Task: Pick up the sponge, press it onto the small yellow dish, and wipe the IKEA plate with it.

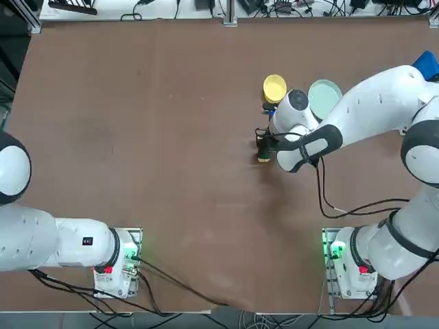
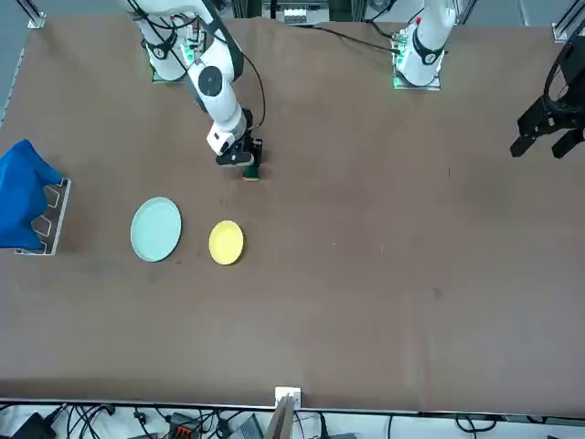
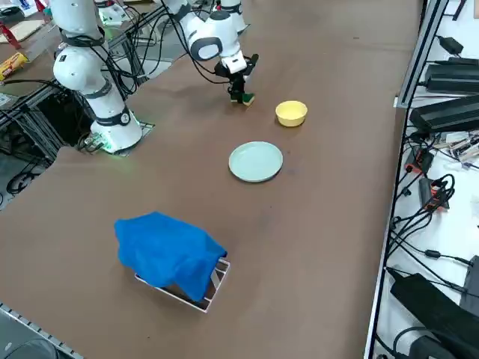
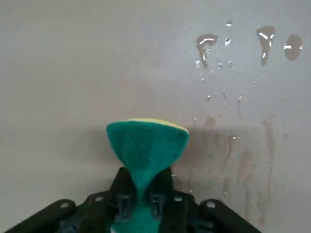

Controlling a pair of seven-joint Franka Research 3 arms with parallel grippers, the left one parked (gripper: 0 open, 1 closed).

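right claw [image 4: 141, 206] pointing down | pinching sponge [image 4: 146, 145] | low over table [image 1: 137, 137]

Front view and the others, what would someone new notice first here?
Probably the white right arm's black right gripper low over the brown table, squeezing a green-topped yellow foam sponge to a narrow waist. Nearby, apart from it, sit a small round yellow dish and a pale mint-green plate side by side. A crumpled blue cloth covers a stand near the table's edge.
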